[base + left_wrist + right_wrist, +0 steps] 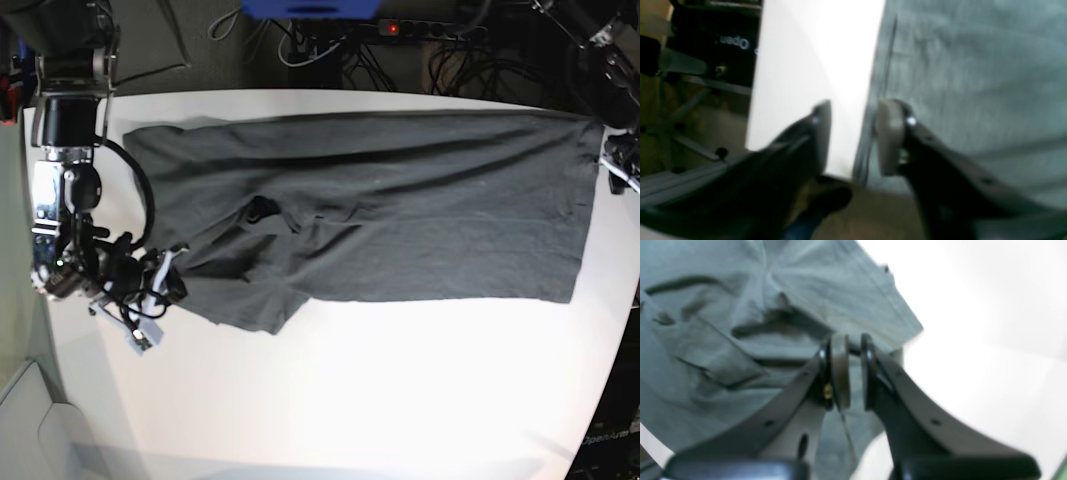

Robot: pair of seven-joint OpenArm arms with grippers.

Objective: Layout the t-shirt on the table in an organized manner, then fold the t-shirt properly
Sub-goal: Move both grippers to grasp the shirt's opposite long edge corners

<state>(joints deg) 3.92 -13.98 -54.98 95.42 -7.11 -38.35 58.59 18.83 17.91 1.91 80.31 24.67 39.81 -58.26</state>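
one large white smooth tabletop with rounded corners (350,400) carries one dark charcoal-grey short-sleeved cloth t-shirt (400,210), lying long and mostly flat across the far half, reaching from the right pincer (855,371) to the left pincer (853,136). one sleeve lies rumpled and creased directly ahead of the right pincer; the straight hem runs just beside the left pincer's inner finger. the left pincer stands open, one finger over bare table, the other over cloth, nothing between them. the right pincer's jaws are nearly closed with a narrow gap; a fold of sleeve cloth lies well below their tips, with nothing pinched between them. the cloth is judged light, limp and prone to bunching: best taken at hem corners or sleeve seams, then drawn taut. two pincers, one garment, one table.
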